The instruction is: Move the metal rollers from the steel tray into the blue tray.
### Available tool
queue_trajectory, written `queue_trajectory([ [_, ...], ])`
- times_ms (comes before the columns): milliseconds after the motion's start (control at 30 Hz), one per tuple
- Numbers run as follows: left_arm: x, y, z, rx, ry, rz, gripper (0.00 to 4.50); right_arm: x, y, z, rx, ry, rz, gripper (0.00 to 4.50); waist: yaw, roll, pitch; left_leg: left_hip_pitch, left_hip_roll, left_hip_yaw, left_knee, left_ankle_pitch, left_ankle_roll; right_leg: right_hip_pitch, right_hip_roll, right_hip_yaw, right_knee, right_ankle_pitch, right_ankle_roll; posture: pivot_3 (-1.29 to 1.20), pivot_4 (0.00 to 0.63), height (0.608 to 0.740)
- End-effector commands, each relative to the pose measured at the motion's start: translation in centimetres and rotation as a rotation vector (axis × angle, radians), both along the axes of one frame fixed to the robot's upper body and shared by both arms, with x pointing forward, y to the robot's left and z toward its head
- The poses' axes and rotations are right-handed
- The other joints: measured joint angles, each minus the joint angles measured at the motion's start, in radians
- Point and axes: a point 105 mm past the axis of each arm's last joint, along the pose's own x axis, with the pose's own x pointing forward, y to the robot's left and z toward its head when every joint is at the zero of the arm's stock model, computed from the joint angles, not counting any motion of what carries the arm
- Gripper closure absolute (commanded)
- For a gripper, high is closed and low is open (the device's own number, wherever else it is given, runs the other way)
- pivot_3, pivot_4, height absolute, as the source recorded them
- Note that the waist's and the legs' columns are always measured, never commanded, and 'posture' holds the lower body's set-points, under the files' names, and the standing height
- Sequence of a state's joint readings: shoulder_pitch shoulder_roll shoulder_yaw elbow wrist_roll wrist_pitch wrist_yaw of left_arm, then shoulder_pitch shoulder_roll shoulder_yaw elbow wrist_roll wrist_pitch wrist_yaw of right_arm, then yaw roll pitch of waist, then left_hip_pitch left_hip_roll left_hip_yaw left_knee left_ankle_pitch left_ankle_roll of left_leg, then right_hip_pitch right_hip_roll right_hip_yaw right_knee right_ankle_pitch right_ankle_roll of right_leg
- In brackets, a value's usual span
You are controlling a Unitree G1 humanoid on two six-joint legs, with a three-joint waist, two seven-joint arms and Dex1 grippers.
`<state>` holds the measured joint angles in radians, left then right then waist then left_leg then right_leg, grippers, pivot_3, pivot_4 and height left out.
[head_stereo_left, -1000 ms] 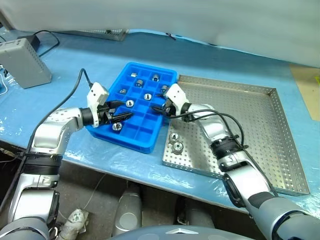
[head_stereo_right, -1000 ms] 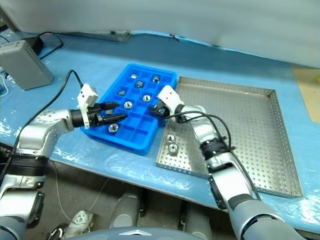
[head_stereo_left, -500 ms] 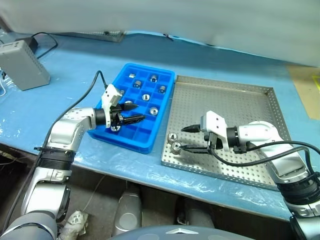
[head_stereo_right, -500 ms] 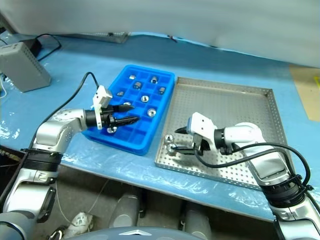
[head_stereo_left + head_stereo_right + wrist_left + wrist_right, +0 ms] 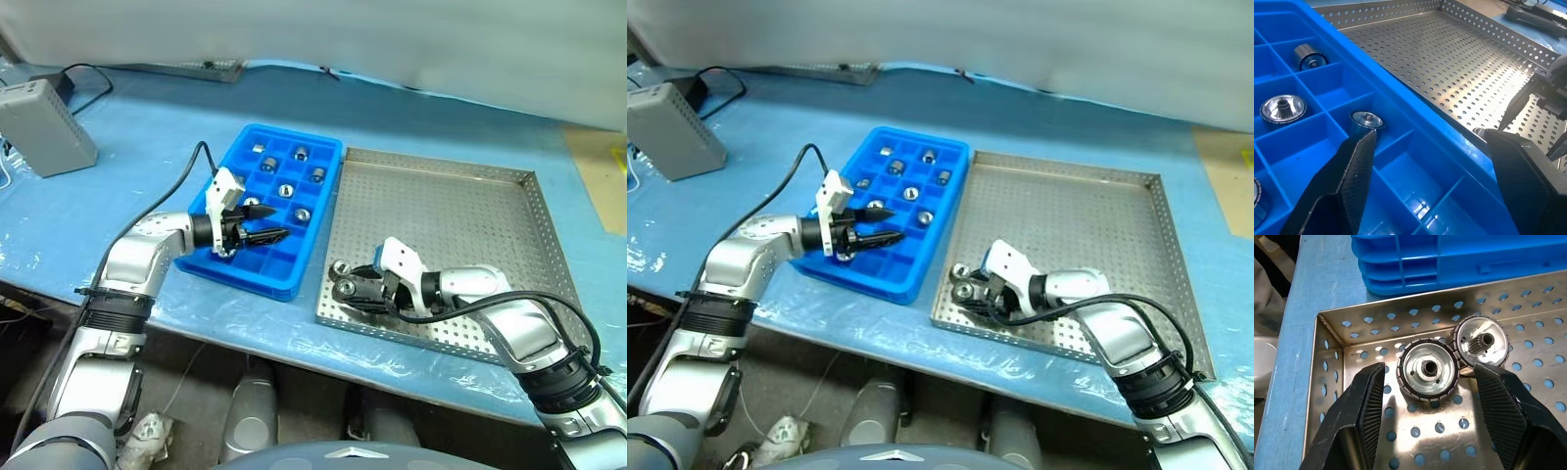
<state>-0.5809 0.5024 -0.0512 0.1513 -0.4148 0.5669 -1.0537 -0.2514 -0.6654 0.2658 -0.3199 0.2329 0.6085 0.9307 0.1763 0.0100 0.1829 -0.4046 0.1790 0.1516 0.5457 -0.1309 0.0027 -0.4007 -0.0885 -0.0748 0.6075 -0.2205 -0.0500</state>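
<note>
Head view: the left gripper (image 5: 263,222) hangs with fingers spread over the blue tray (image 5: 220,267). Right wrist view: the right gripper (image 5: 1432,382) has spread fingers flanking two rollers (image 5: 1427,371) in the steel tray (image 5: 1332,335) corner.

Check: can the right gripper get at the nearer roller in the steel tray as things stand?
Probably yes. The right gripper is open around the roller, a finger either side, nothing between; the second roller touches it, which may crowd one finger.

A workshop or lab: blue-sheeted counter (image 5: 147,137), perforated steel tray (image 5: 460,211), compartmented blue tray (image 5: 257,271), grey box (image 5: 44,125) with cables upper left.
</note>
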Motion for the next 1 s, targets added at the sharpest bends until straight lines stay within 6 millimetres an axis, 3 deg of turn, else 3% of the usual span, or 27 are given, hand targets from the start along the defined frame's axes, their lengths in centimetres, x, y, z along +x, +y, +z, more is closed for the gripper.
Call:
queue_trajectory([
  [33, 0.2, -0.9, 1.6, -0.035, -0.052, -0.002, 0.73, -0.4, 0.7, 0.4, 0.023, -0.014, 0.022, 1.52, 0.001, 0.0, 0.0, 0.0, 0.0, 0.0, 0.0, 0.0, 0.0, 0.0, 0.0, 0.0, 0.0, 0.0, 0.0, 0.2, 0.15, 0.74],
  [367, -1.0, -5.7, 3.6, -0.162, -0.083, -0.002, 0.73, -0.1, 0.3, -0.1, 0.022, -0.021, -0.047, 1.52, 0.001, 0.0, 0.0, 0.0, 0.0, 0.0, 0.001, 0.0, 0.0, 0.001, 0.0, 0.0, 0.0, 0.0, 0.0, 0.18, 0.15, 0.74],
  [633, -0.2, -4.9, 3.6, -0.151, -0.08, 0.075, 0.73, 0.1, 0.9, 0.7, 0.08, -0.012, -0.088, 1.52, -0.001, 0.0, 0.0, 0.0, 0.0, 0.0, 0.001, 0.0, 0.0, 0.001, 0.0, 0.0, 0.0, 0.0, 0.0, 0.18, 0.15, 0.74],
  [1000, -0.6, -4.9, 3.3, -0.132, -0.071, 0.061, 0.73, 0.6, 2.2, 1.9, 0.134, 0.0, -0.126, 1.52, -0.005, 0.0, 0.0, 0.0, 0.0, 0.0, 0.0, 0.0, 0.0, 0.0, 0.001, 0.0, 0.0, 0.0, 0.0, 0.19, 0.15, 0.74],
])
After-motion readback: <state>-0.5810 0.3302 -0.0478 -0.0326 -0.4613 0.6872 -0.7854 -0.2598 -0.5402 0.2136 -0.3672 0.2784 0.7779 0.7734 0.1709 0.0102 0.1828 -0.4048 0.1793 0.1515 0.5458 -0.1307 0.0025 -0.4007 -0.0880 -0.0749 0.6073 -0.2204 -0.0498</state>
